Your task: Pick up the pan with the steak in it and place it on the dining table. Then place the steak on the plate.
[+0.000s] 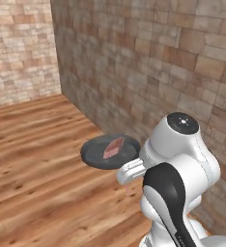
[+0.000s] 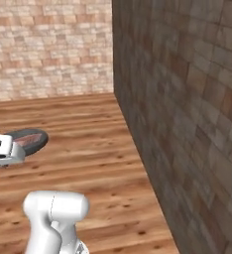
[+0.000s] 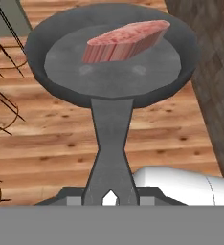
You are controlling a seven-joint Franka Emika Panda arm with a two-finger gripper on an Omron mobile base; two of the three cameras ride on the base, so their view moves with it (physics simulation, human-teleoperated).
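Item: pan, carried by its handle, fingers clamped on the handle end, aloft over wood floor beside a brick wall. Contents: steak, loose. Handling: keep level, drive smoothly; bench not in sight.

Brick wall close right, floor open.

Glossy white rounded arm, bulbous shells, broad black band curving down near segment, dark round cap with small white marks on top joint
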